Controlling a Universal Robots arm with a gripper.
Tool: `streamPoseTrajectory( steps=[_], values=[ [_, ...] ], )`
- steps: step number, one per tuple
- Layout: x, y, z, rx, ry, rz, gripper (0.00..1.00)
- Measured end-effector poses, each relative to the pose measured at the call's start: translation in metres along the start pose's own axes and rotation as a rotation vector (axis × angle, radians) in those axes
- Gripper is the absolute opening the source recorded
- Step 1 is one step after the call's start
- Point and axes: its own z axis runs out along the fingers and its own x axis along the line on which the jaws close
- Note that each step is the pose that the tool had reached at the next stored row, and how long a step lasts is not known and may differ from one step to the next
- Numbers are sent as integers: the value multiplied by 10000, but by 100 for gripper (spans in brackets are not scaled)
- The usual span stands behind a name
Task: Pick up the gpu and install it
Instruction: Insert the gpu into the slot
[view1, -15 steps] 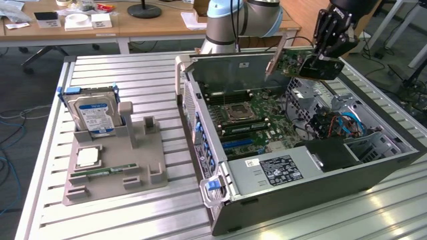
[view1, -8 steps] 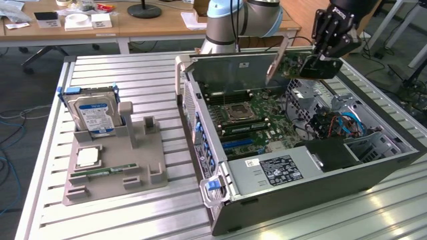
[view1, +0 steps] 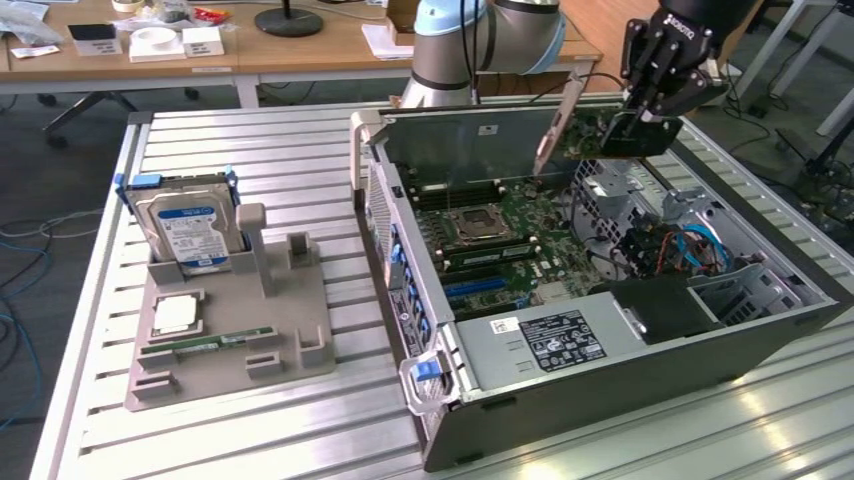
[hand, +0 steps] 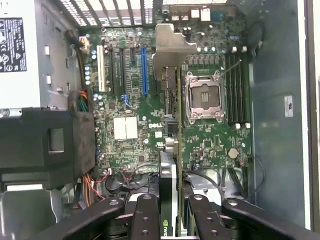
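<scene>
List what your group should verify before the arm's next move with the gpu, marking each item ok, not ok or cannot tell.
1. gripper clamped on the gpu: ok.
2. gpu held clear above the motherboard, not seated: ok.
3. case side open: ok.
4. blue slot free of other cards: ok.
5. gpu edge lined up over the blue slot: not ok; in the wrist view it appears nearer the CPU socket.

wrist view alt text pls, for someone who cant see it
Looking down past the gripper, whose fingers clamp the gpu edge-on, into an open computer case. Beneath the held card lies a green motherboard with an empty CPU socket and a blue expansion slot.
</scene>
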Motion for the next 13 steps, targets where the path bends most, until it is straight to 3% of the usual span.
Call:
streamPoseTrajectory(
  steps=[5, 7, 13],
  values=[
    [0, 1, 2, 18, -3, -33, 27],
    [0, 6, 8, 138, -21, -52, 27],
    [4, 40, 33, 592, -68, -137, 27]
  ],
)
